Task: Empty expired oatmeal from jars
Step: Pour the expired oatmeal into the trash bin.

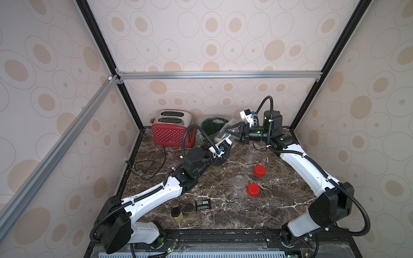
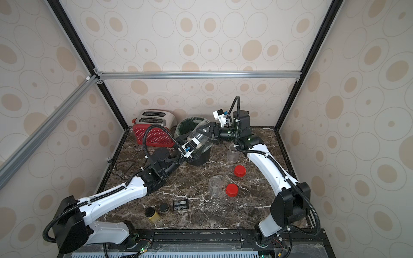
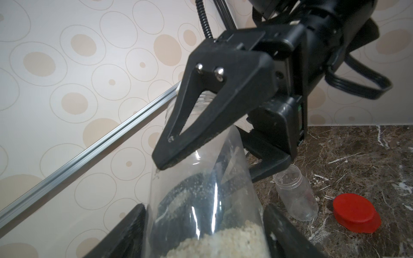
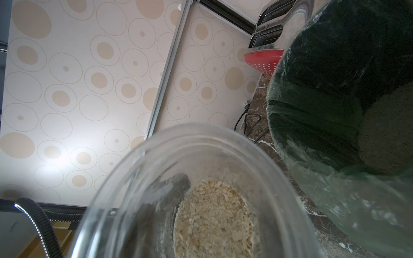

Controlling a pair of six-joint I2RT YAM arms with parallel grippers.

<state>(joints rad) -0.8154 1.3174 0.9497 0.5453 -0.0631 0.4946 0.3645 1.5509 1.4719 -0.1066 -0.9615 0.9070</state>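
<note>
I count three clear jars: one jar with oatmeal (image 3: 201, 189) and two empty jars (image 1: 251, 153) (image 1: 238, 185). The oatmeal (image 4: 214, 219) lies in two heaps, one inside that jar and one down in the bin (image 1: 206, 128). There are two red lids (image 1: 258, 170) (image 1: 253, 189), two small black-lidded spice jars (image 1: 177, 213) (image 1: 190, 208), one flat black packet (image 1: 203, 204), one red toaster (image 1: 172, 131) and one dark cord (image 1: 145, 166). I see a single bin, and one marbled tabletop (image 1: 234, 214) carries everything.
</note>
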